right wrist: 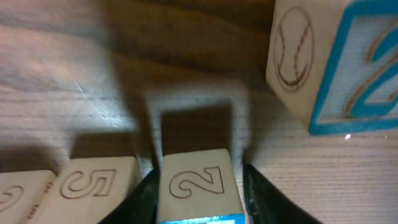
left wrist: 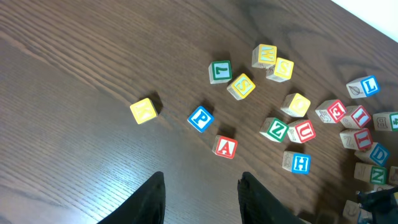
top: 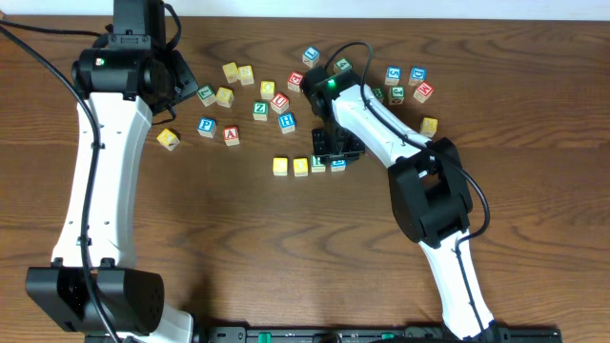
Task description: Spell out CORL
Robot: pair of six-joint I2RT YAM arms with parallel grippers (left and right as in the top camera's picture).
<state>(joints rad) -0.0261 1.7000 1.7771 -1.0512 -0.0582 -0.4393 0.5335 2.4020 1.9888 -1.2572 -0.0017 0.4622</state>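
Left wrist view — blue block [left wrist: 200, 118] reads P; red block [left wrist: 225, 147] at its 5 o'clock, A; green block [left wrist: 274, 129], Z. Right wrist — engraved 2 on centre block [right wrist: 196, 182]; 5 on its 9 o'clock neighbour [right wrist: 93, 182].

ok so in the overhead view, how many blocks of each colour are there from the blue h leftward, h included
yellow blocks: 6
blue blocks: 2
red blocks: 2
green blocks: 2
total: 12

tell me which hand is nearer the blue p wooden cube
Left. The left hand hangs open near the blue P wooden cube; the right hand is much farther off, open around a wooden cube marked 2.
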